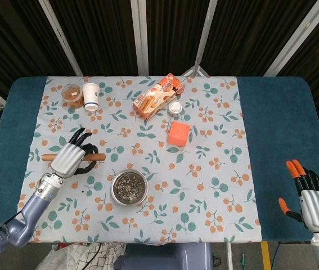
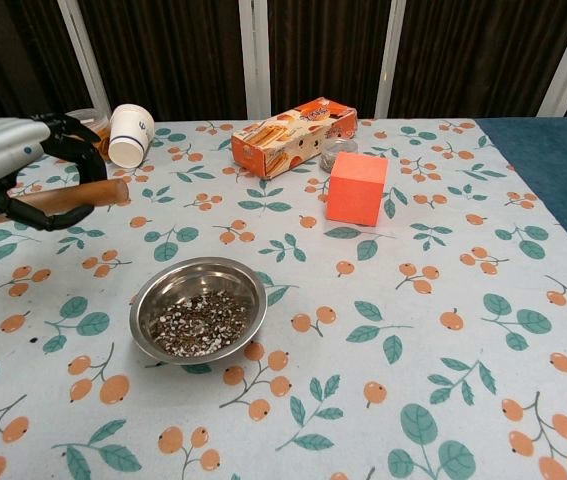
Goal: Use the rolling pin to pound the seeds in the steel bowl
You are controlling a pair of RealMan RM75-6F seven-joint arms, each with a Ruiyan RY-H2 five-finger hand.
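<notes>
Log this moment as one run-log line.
left hand: holds rolling pin, left of steel bowl | right hand: open, idle | seeds: in bowl
</notes>
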